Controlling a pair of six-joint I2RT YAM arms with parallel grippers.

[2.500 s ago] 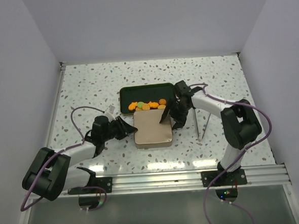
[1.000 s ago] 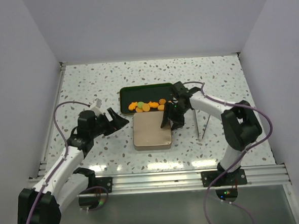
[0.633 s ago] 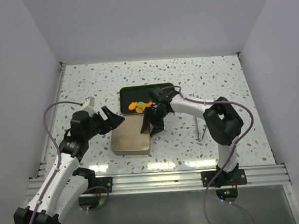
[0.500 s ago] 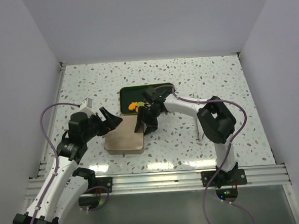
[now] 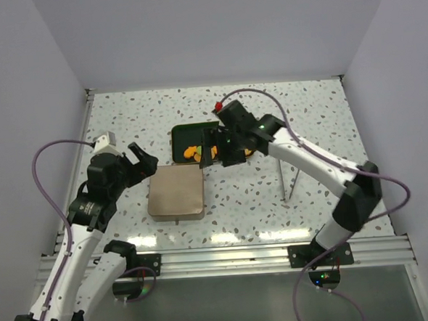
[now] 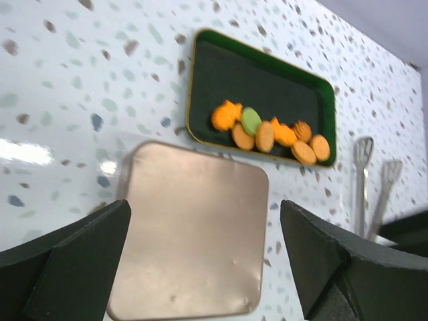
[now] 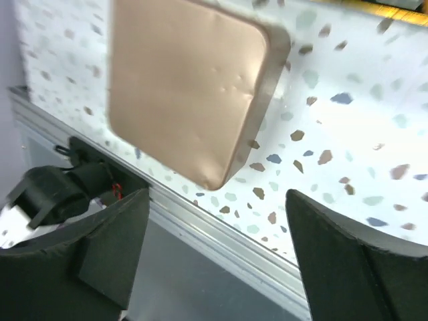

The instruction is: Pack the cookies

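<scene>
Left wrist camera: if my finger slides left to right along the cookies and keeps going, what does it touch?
Orange flower-shaped cookie → green cookie → round orange cookie at the end of the row → tray rim → tongs.

The cookies (image 6: 265,136) lie flat in a short, loose row along the lower edge of a dark green tray (image 6: 267,87), upper centre of the left wrist view: mostly orange rounds, a flower-shaped orange one at the left end, one pale green beside it, several overlapping
</scene>
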